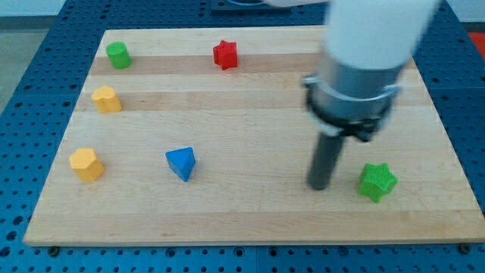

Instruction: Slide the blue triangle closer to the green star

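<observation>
Since my tip [318, 186] sits just left of the green star [377, 182], holding nothing, blue triangle [181, 163] looks light, may pivot; push its left face

Legible markings: none found.
Inspection of the single camera view finds no text, label, brand, number or sign that can be read on any surface.
</observation>
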Robot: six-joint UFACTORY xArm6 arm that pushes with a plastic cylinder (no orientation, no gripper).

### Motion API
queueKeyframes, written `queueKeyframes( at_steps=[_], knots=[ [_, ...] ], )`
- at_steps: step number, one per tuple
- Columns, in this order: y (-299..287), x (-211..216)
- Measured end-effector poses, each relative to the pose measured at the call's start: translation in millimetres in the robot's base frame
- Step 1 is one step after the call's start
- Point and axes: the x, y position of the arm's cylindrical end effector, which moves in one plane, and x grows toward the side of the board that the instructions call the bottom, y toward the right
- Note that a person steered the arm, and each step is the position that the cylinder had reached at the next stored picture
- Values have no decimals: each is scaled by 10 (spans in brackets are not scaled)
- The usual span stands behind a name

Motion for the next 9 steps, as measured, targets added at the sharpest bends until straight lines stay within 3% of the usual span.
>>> queueKeyframes(
  at_steps=[1, 3, 5, 9],
  knots=[
    [-947, 305],
    [-2072, -135],
    [-1905, -448],
    [-396, -401]
  ],
)
